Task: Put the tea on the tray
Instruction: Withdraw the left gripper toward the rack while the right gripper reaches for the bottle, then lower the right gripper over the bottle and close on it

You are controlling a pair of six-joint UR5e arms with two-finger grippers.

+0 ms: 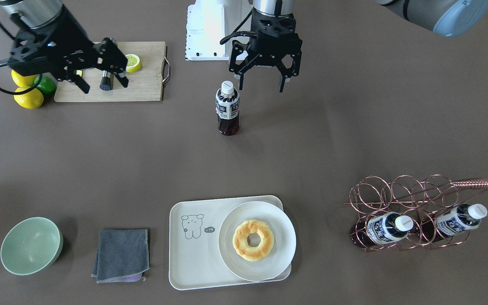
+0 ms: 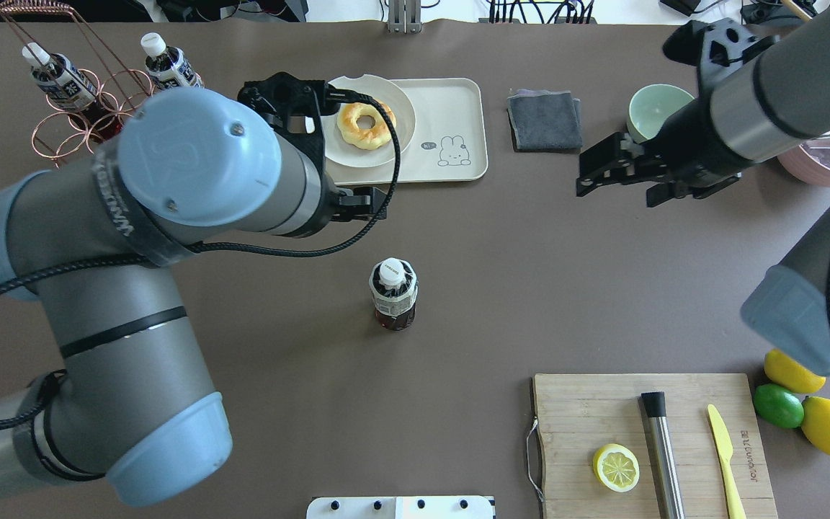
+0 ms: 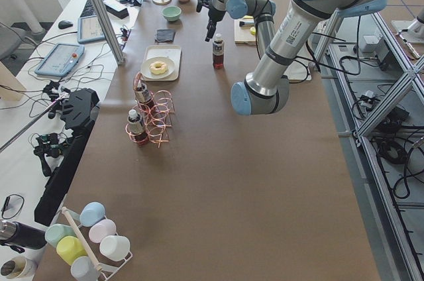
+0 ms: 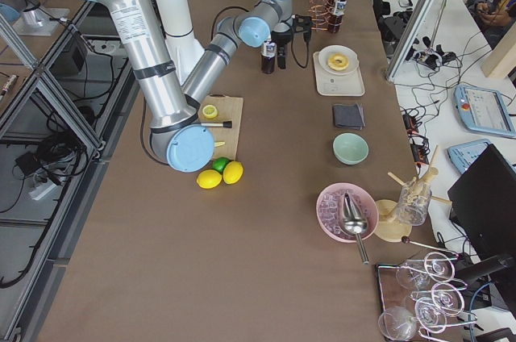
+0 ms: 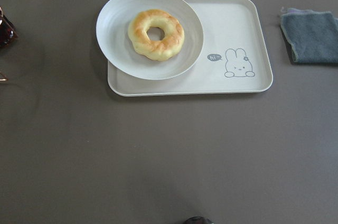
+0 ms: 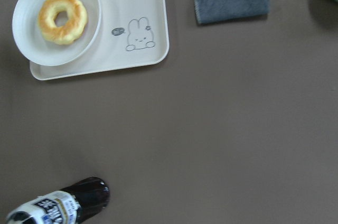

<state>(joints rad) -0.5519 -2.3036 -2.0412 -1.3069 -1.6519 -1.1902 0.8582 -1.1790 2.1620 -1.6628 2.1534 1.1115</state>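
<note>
The tea bottle [image 1: 228,108] stands upright on the brown table mid-field, with a white cap and a blue-and-white label; it also shows in the overhead view [image 2: 393,292] and the right wrist view [image 6: 58,205]. The cream tray [image 1: 193,262] with the line-drawn animal lies at the far side [image 2: 451,108] [image 5: 232,28]. My left gripper [image 1: 261,87] hangs open and empty above the table, near the bottle and not touching it. My right gripper [image 1: 103,84] is open and empty, raised over the table's right part [image 2: 591,173].
A white plate with a donut [image 1: 256,241] covers half of the tray. A copper wire rack [image 1: 413,199] holds two alike bottles. A grey cloth [image 1: 121,254] and a green bowl [image 1: 30,245] lie beside the tray. A cutting board [image 1: 142,84] has lemons beside it.
</note>
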